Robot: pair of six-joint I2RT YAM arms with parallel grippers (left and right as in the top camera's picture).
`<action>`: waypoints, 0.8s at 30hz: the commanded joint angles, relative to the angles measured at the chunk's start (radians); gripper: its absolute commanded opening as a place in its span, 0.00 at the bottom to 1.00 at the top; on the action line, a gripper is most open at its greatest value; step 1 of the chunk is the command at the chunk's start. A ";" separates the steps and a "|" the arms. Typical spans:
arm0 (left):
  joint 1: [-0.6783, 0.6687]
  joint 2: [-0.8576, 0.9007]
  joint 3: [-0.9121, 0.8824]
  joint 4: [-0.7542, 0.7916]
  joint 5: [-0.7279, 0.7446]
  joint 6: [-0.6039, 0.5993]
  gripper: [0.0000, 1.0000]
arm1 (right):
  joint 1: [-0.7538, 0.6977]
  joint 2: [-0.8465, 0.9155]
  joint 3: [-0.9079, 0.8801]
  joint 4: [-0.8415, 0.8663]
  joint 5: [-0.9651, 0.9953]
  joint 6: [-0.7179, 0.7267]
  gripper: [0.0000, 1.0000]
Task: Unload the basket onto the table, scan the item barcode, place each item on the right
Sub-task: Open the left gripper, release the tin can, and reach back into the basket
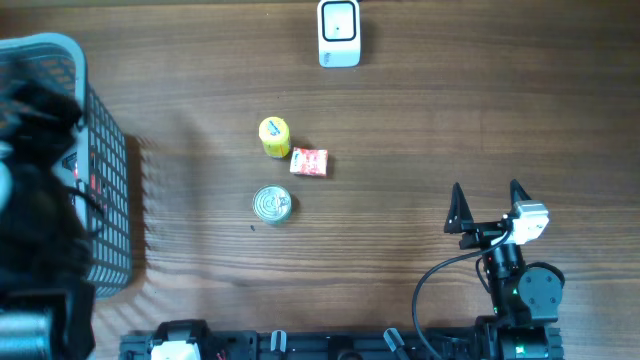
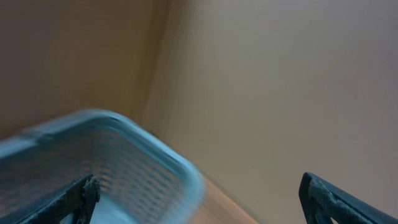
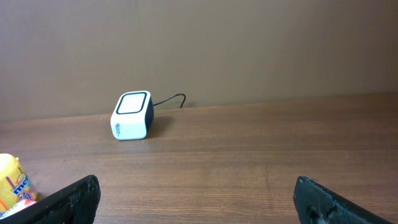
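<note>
Three items sit on the robot's side of the scanner (image 1: 339,33), slightly to its left — a yellow tub (image 1: 274,137), a small red packet (image 1: 309,162) just beside it, and a silver-topped tin can (image 1: 272,204) upright, farthest from the scanner. Tub and can look rigid and round, likely to slip unless pinched across the body; the packet seems light and crushable — take its long edges. The right gripper (image 1: 486,188), off to the scanner's right, and the left gripper (image 2: 198,193), over the basket (image 1: 108,190) far to its left, both gape wide, holding nothing.
</note>
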 commanded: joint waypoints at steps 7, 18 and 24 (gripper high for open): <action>0.536 0.336 0.010 0.005 0.227 0.101 1.00 | 0.004 -0.003 -0.001 0.003 0.010 0.013 1.00; 0.612 0.676 0.008 -0.045 0.511 0.347 1.00 | 0.004 -0.003 -0.001 0.003 0.010 0.013 1.00; 0.612 0.796 0.008 -0.125 0.527 0.425 1.00 | 0.004 -0.003 -0.001 0.003 0.010 0.013 1.00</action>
